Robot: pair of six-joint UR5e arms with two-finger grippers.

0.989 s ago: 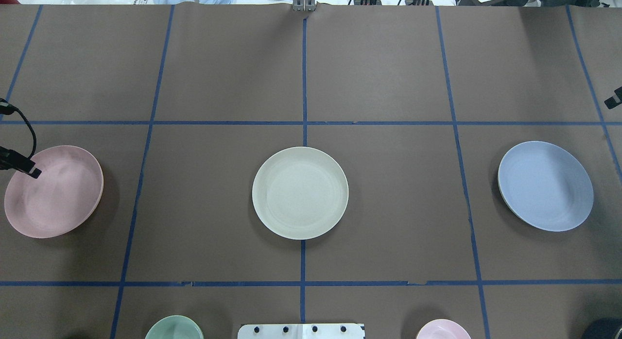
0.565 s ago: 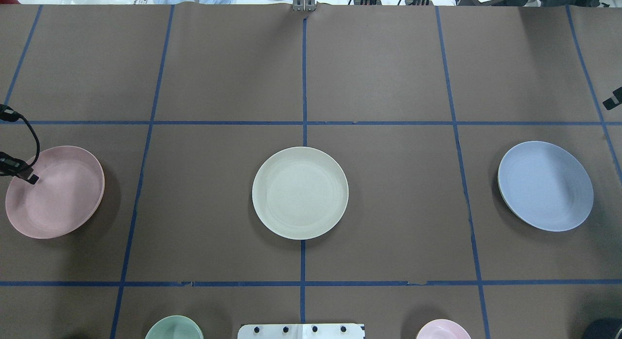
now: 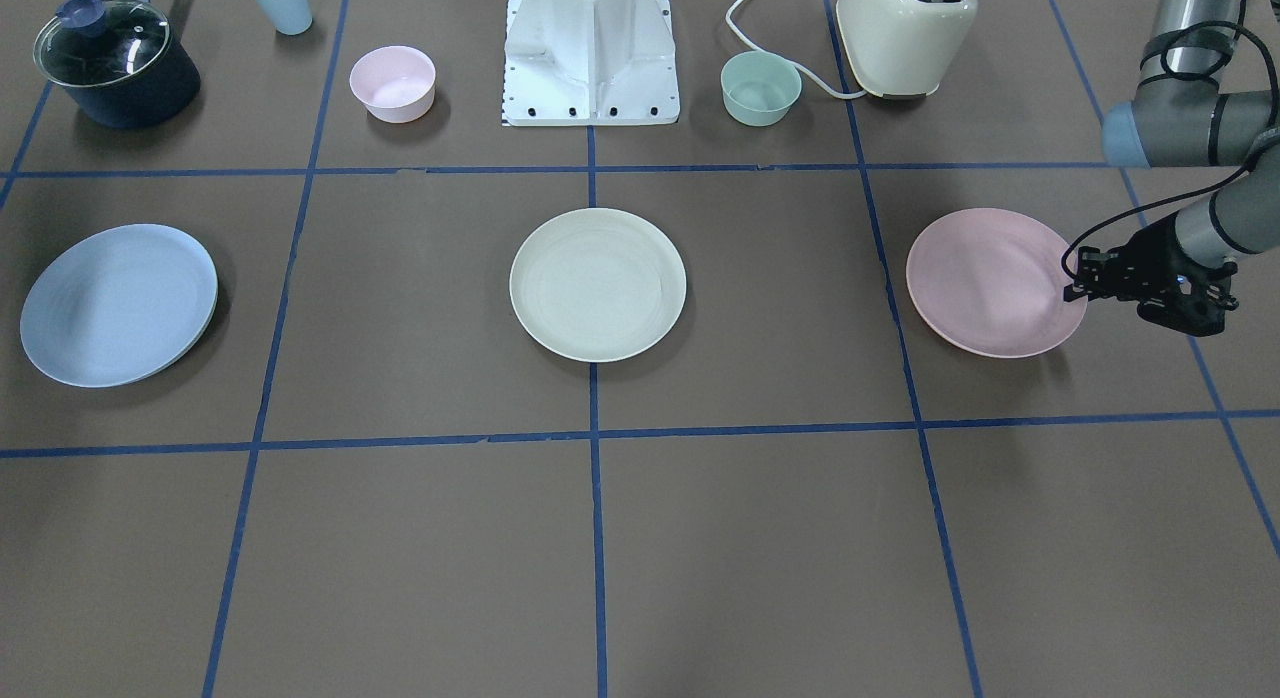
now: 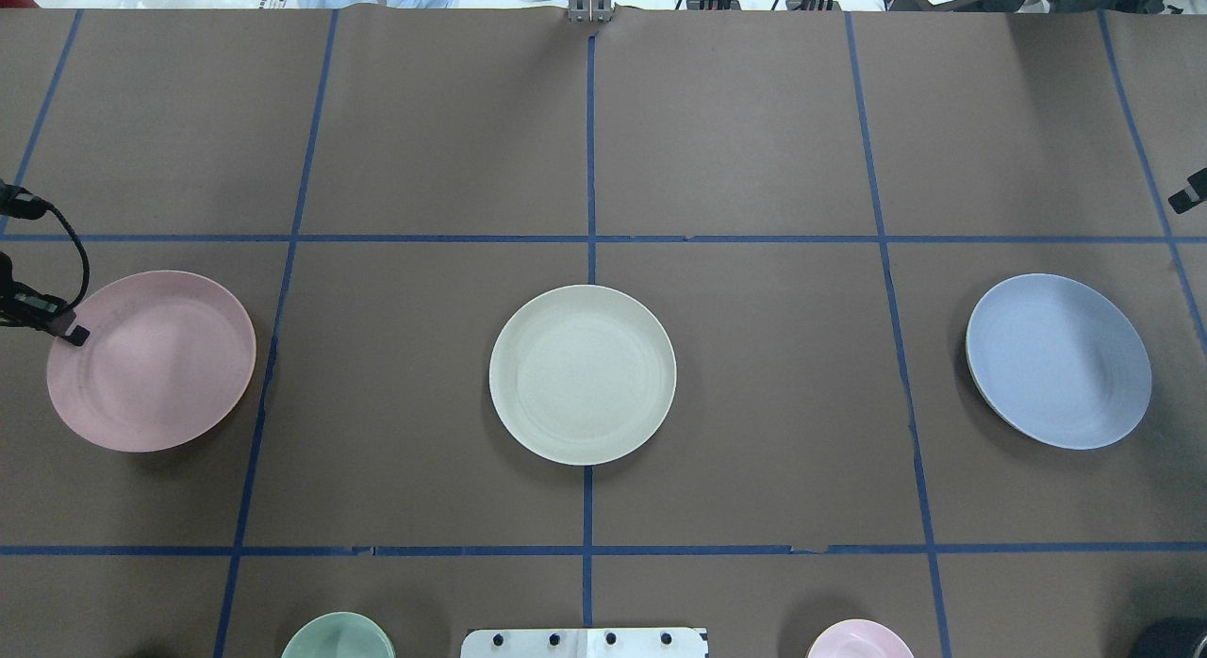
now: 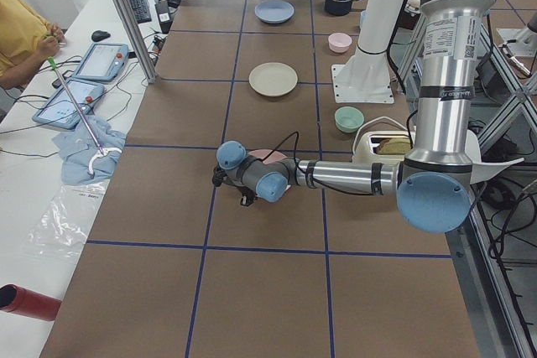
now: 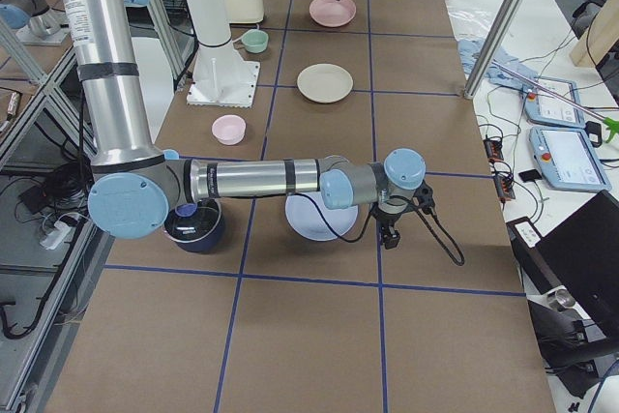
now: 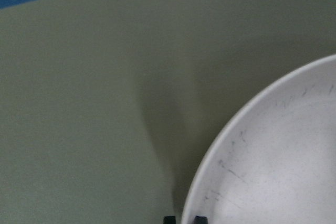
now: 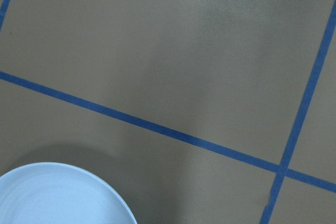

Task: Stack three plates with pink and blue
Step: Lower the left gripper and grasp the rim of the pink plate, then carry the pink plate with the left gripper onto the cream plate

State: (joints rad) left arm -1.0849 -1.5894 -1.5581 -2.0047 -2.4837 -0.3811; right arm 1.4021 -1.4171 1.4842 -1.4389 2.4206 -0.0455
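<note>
The pale pink plate [image 4: 151, 361] is at the table's left, its left rim between the fingertips of my left gripper [image 4: 72, 336], which is shut on it. The left wrist view shows that rim [image 7: 210, 161] between the two fingertips at the bottom edge. In the front-facing view the left gripper [image 3: 1074, 292] is at the pink plate's [image 3: 990, 278] right rim. The cream-white plate [image 4: 582, 373] lies at the centre. The light blue plate [image 4: 1058, 361] lies at the right, flat on the table. Only a black tip of my right gripper [image 4: 1188, 191] shows beyond it; the gripper is open.
Along the robot's side stand a dark pot with a glass lid [image 3: 115, 63], a light blue cup [image 3: 279, 3], a small pink bowl [image 3: 392, 82], the white robot base [image 3: 590, 53], a small green bowl [image 3: 760, 88] and a cream toaster [image 3: 905, 33].
The pink plate has shifted to the right, toward the cream plate, with its rim held in my left gripper. The other plates and the right arm have not moved.
</note>
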